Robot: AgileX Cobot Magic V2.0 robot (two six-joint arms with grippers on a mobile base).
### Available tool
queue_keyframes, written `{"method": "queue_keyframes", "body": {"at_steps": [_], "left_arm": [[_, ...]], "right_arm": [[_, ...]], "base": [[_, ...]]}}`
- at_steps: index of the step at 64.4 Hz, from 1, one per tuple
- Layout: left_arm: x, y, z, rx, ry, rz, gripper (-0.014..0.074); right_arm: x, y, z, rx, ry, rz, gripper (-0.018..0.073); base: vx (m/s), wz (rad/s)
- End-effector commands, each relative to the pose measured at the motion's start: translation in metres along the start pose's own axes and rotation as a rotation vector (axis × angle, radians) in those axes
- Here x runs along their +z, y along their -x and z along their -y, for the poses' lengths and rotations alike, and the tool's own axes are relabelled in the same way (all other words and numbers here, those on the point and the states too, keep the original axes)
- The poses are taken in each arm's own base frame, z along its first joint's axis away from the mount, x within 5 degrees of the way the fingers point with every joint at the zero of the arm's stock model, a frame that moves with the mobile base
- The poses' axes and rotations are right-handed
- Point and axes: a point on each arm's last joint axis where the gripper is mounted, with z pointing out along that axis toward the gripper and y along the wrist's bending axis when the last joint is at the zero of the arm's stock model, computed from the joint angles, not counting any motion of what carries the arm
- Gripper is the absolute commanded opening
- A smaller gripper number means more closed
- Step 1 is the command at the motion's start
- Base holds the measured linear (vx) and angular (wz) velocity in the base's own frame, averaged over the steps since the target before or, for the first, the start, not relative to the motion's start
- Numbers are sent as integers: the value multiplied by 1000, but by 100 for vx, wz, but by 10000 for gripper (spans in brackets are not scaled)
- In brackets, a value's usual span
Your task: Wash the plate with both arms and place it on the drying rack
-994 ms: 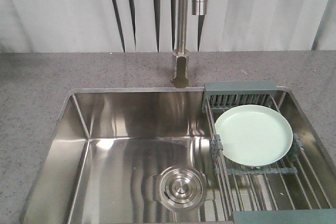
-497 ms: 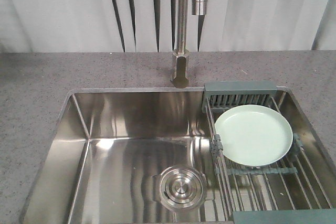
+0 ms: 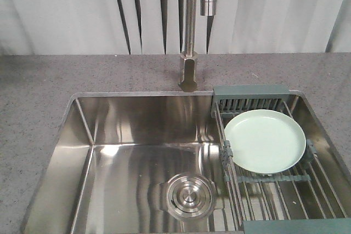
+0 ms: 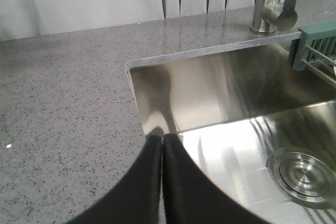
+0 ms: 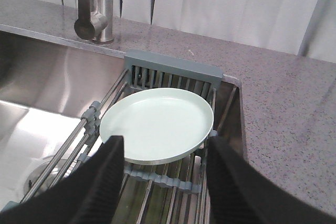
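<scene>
A: What are we seeing over the sink (image 3: pixel 82 152)?

B: We are looking at a steel basin set into a speckled grey countertop (image 3: pixel 33 91). The drying rack (image 3: pixel 274 182) is lying across the basin's right side, and the plate (image 3: pixel 265 141) is resting flat on its rods, near the grey-teal end bar at the back. The plate is pale mint green and looks plain.

A: Where are our hands?

B: Our right hand (image 5: pixel 165 148) is hovering just in front of the plate (image 5: pixel 157 124) with its two black fingers spread wide apart, touching nothing; the plate's near edge is showing between them. Our left hand (image 4: pixel 162 142) is hanging over the basin's left rim (image 4: pixel 137 108), and its fingers are pressed together, gripping nothing.

A: Anything else nearby?

B: A steel tap (image 3: pixel 189 31) is standing behind the basin, just left of the rack, and a round drain (image 3: pixel 188 195) is sitting in the basin floor, left of the rack.
</scene>
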Motion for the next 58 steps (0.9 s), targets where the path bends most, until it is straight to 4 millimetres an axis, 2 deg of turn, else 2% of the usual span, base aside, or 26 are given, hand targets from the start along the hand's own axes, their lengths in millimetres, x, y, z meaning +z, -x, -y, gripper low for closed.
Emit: {"method": "queue_keyframes", "body": {"at_steps": [1, 12, 19, 41, 58], "left_arm": [[-2, 15, 2, -7, -26, 87, 0], [-2, 15, 2, -7, -26, 87, 0], [-2, 15, 2, -7, -26, 87, 0], [-2, 15, 2, -7, -26, 87, 0], [-2, 15, 2, -7, -26, 87, 0]], "right_arm": [[-3, 15, 2, -19, -11, 100, 363], [-3, 14, 2, -19, -9, 84, 356], [-3, 13, 2, -19, -9, 82, 311], [-3, 14, 2, -16, -8, 85, -16], [-3, 14, 1, -13, -6, 85, -9]], "base": [[0, 0], [0, 0], [0, 0], [0, 0], [0, 0]]}}
